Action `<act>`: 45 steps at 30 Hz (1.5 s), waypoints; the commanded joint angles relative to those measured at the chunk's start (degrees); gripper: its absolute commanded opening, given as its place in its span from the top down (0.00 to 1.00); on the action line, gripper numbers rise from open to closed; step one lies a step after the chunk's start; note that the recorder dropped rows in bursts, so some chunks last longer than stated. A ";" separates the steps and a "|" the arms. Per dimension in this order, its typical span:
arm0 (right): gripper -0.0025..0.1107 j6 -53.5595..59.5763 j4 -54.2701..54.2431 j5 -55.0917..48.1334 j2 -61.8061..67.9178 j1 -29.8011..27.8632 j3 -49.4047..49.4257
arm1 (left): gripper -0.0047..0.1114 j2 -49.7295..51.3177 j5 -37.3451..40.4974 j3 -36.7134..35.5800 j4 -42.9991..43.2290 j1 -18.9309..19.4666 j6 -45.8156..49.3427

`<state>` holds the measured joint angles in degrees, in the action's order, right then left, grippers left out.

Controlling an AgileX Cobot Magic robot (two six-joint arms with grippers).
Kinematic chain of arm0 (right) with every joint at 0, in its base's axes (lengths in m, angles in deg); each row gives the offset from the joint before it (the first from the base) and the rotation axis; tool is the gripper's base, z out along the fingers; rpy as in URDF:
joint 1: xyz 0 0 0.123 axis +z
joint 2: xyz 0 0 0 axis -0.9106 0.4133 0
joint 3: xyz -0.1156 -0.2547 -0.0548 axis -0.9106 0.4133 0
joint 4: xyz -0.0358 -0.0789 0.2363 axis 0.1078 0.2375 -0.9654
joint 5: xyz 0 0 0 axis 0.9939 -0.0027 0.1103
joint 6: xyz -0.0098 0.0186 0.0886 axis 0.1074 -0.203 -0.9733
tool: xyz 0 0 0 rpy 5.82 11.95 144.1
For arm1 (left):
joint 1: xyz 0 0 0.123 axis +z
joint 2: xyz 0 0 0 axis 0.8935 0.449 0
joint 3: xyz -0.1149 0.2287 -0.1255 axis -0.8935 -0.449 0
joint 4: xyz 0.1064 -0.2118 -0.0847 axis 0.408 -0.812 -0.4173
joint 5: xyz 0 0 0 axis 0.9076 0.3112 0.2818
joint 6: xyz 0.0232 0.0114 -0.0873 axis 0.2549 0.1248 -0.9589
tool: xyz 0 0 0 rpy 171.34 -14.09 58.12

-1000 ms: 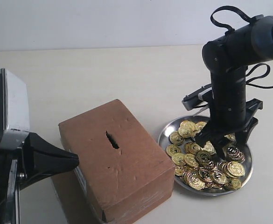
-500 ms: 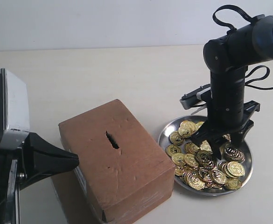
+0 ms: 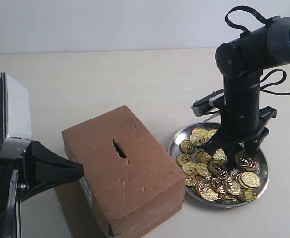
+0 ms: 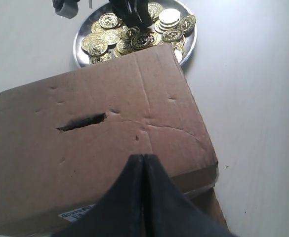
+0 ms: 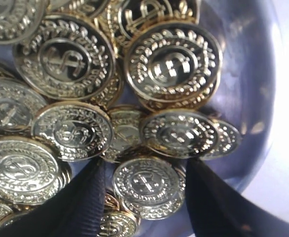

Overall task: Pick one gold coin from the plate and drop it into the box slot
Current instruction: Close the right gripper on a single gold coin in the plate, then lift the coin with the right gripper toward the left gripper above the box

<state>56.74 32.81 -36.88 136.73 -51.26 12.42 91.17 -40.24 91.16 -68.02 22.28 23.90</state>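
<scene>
The round silver plate (image 3: 177, 137) on the right holds several gold coins (image 3: 209, 174). My right gripper (image 3: 232, 151) points down into it. In the right wrist view the right gripper (image 5: 144, 165) is open, and its dark fingers (image 5: 85, 197) stand either side of one flat coin (image 5: 144, 183) without touching it. The brown cardboard box (image 3: 130, 178) sits left of the plate, with the dark ragged slot (image 3: 119, 148) in its top. My left gripper (image 4: 143, 159) is shut and empty, hovering over the box's near edge, a little way from the slot (image 4: 81, 122).
A flat brown cardboard sheet (image 4: 217, 213) pokes out under the box. A white label (image 4: 77, 213) runs along the box's side. The plate (image 4: 77, 47) lies just past the box's far edge. The pale tabletop (image 3: 110, 79) stretches behind the box.
My right gripper has shifted slightly over the coins in the plate. The left arm, box and plate have not moved.
</scene>
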 commanded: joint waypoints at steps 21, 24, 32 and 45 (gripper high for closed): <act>0.68 -0.21 0.87 1.18 -2.31 -0.29 -0.23 | 0.96 0.00 -0.47 0.40 -0.46 -0.33 0.17; 0.68 0.39 -0.03 1.18 -3.37 -0.29 -0.23 | 0.96 0.00 -0.47 0.40 -0.46 -0.33 0.17; 0.68 12.75 -17.19 -3.69 -7.79 -0.29 -0.23 | 0.96 0.00 0.38 0.40 -0.58 -0.93 4.54; 0.68 38.32 -43.45 -7.63 -24.32 2.50 -0.12 | 0.58 0.00 2.39 0.40 -2.31 -11.27 42.34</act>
<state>92.12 -8.88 -44.11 116.07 -50.52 12.31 91.17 -36.80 91.24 -68.51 11.87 57.02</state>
